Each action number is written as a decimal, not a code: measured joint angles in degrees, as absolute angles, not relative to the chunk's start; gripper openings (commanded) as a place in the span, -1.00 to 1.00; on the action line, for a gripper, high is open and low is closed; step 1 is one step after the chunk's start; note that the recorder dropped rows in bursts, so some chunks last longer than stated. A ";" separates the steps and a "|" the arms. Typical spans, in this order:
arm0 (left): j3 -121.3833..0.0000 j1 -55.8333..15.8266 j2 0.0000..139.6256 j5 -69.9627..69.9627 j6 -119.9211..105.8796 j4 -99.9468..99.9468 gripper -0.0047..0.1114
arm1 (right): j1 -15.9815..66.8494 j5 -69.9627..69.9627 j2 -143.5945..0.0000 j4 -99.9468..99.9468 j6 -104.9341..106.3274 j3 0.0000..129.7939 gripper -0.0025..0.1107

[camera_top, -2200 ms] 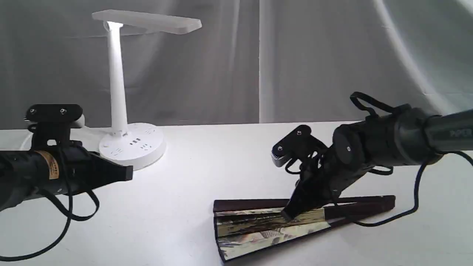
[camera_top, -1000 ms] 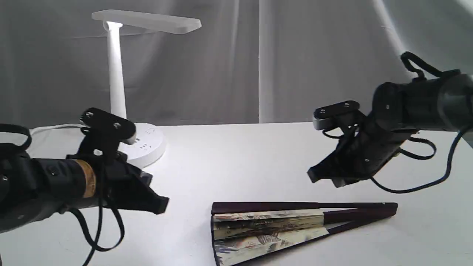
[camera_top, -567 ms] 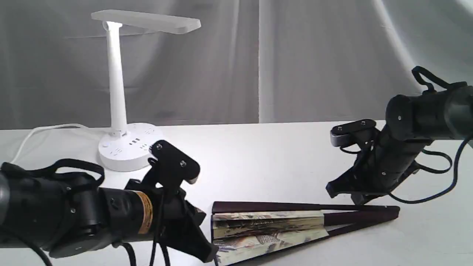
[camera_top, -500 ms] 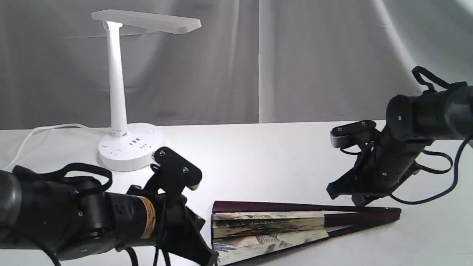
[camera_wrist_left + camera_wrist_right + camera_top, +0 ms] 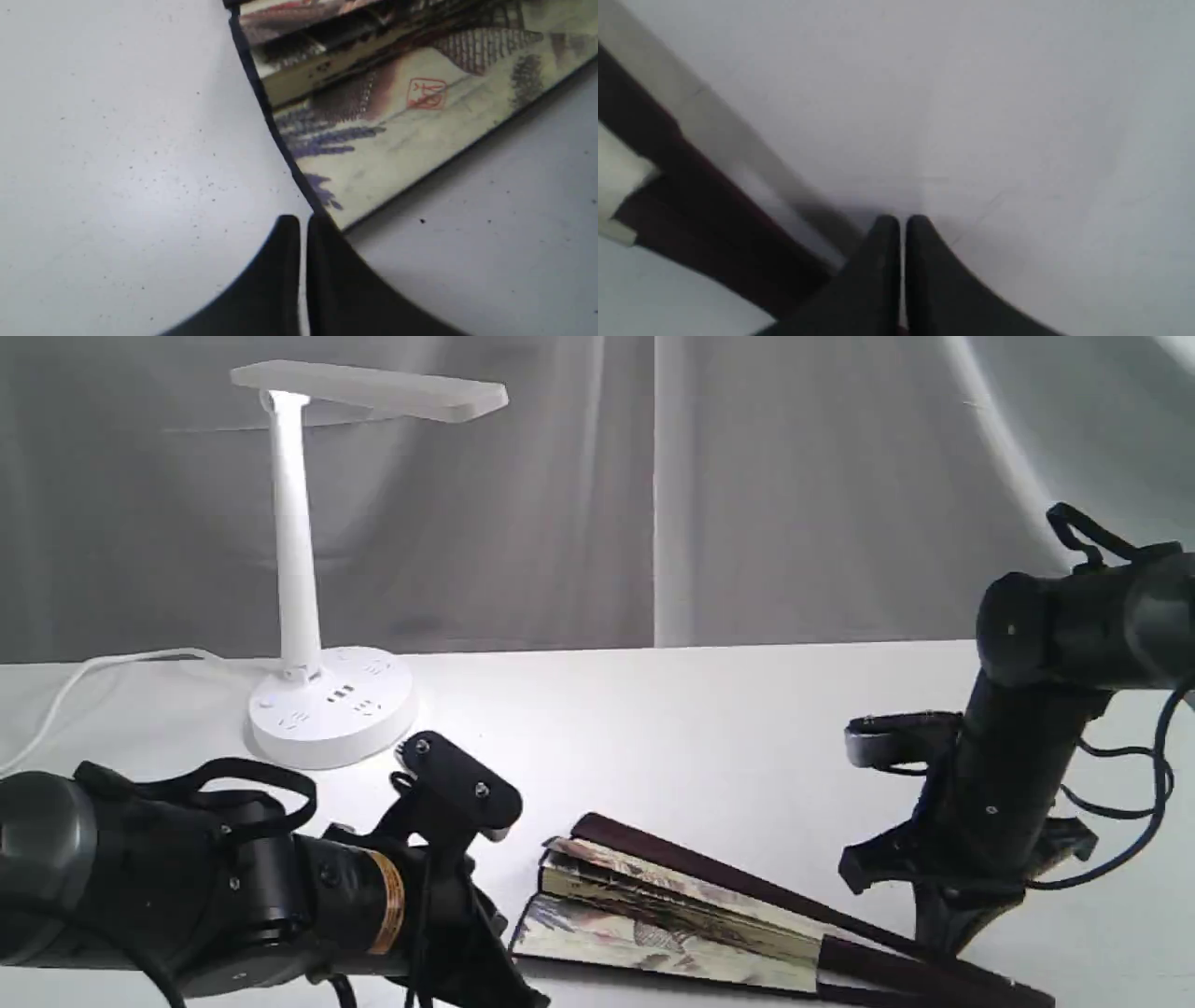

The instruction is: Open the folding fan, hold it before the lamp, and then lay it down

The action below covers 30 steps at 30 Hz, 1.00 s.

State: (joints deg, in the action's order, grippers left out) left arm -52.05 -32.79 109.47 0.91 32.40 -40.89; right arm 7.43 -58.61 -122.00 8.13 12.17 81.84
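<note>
The folding fan (image 5: 653, 915) lies partly spread on the white table (image 5: 672, 737), its pleated wide end to the left and its maroon ribs running to the lower right. My left gripper (image 5: 527, 994) is shut, and its fingertips (image 5: 322, 224) touch the black-edged corner of the painted paper (image 5: 411, 116). My right gripper (image 5: 943, 938) points straight down, shut, its tips (image 5: 901, 221) on the table right beside the maroon ribs (image 5: 691, 200). The white lamp (image 5: 297, 551) stands at the back left, lit.
The lamp's round base (image 5: 331, 709) with sockets and its white cord (image 5: 103, 665) occupy the back left of the table. A grey curtain (image 5: 747, 485) hangs behind. Black cables loop off both arms.
The fan has swung round: its rib end slid toward the front right and its wide end turned back. My right gripper tipped down to the ribs. The left gripper came in to the fan's corner.
</note>
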 measured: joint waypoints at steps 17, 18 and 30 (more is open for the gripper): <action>-61.26 -33.01 109.50 26.96 29.35 -14.41 -0.92 | 9.64 -65.11 -122.03 26.39 11.07 81.84 -0.91; -61.26 -33.01 109.50 26.96 28.47 -12.80 -0.92 | 10.05 -64.88 -122.03 26.39 11.05 81.84 -0.91; -61.49 -33.01 109.50 25.62 15.51 2.57 -0.92 | 11.96 -55.38 -121.51 14.87 15.34 87.73 -0.91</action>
